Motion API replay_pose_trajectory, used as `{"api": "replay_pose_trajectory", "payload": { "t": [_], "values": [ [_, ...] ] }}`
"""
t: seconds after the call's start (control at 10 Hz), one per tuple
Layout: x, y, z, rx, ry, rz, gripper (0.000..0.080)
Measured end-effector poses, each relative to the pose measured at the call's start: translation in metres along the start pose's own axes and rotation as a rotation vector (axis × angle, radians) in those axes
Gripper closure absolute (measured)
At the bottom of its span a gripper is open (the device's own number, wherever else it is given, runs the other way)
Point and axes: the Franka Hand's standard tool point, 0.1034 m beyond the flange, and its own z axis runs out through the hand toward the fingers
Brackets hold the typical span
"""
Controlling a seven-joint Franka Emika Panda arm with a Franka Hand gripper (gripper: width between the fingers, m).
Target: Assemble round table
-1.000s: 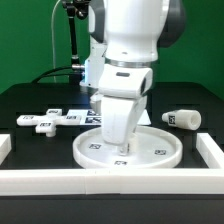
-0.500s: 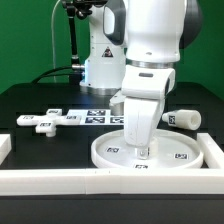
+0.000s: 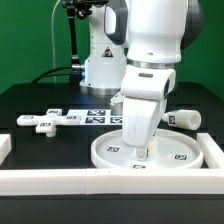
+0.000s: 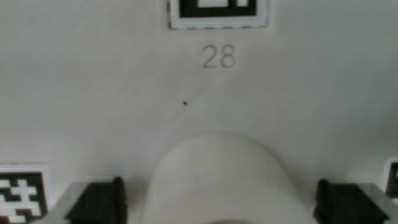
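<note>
Reading the exterior view first, I find the round disc [image 3: 165, 150] lying flat on the table [image 3: 25, 100] at the lower right of the frame, near the white border wall [image 3: 60, 180]. The end effector [image 3: 140, 152] is lowered around the post at the disc's centre. The short leg [image 3: 183, 118] lies at the right edge, and the cross-shaped foot piece [image 3: 45, 121] lies at mid left, well apart from the disc. The marker board [image 3: 98, 116] lies at centre, behind the disc.

In the wrist view, the disc face fills the frame, with a tag [image 4: 222, 10] at top centre. The fingers [image 4: 98, 200] stand spread and are not clamped. A white rounded shape [image 4: 222, 170] sits between them with a gap on each side; it is the disc's centre post.

I judge the disc to be stiff, light and smooth, so it is likely to slide when pushed. The flat face offers no purchase, so take hold across the raised centre post.
</note>
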Motion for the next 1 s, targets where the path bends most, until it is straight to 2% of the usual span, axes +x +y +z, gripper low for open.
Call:
{"api": "replay_pose_trajectory", "payload": {
  "t": [0.1, 0.3, 0.5, 0.6, 0.8, 1.0],
  "values": [
    [-0.001, -0.001, -0.003, -0.002, 0.000, 0.007, 0.0183],
    [-0.003, -0.013, -0.023, -0.014, -0.001, 0.083, 0.0155],
    [0.003, -0.041, -0.052, -0.044, 0.013, 0.218, 0.0151],
    [0.012, -0.053, -0.060, -0.049, 0.017, 0.292, 0.0151],
    [0.045, -0.077, -0.075, -0.066, 0.032, 0.407, 0.0150],
    [0.072, -0.086, -0.076, -0.068, 0.044, 0.416, 0.0151]
  ]
}}
